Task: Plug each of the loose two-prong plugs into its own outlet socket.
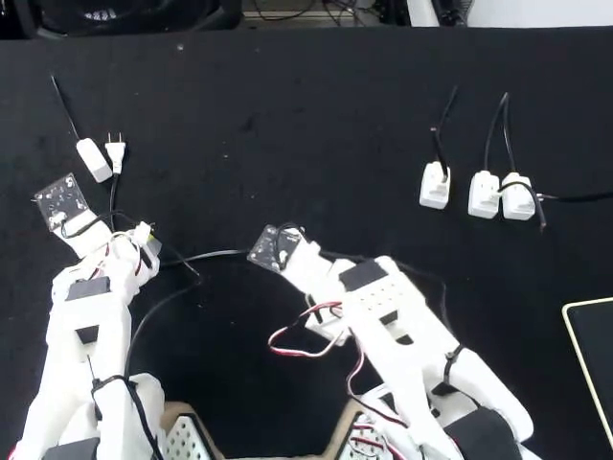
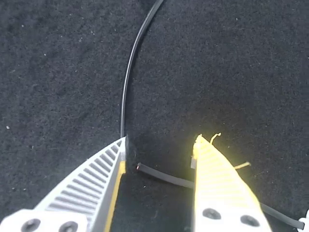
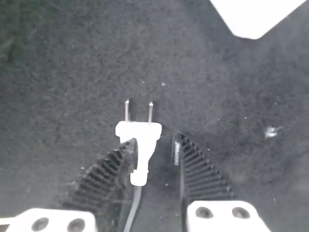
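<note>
Black table (image 1: 287,105), yellow-edged dark panel (image 1: 592,356) at its right edge, cables (image 1: 321,10) behind

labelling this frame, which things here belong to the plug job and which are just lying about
Job:
loose plug
socket beside it
second plug in the open right gripper
row of white sockets

Lying about:
yellow-edged panel

Black cloth-covered table (image 1: 287,86)
</note>
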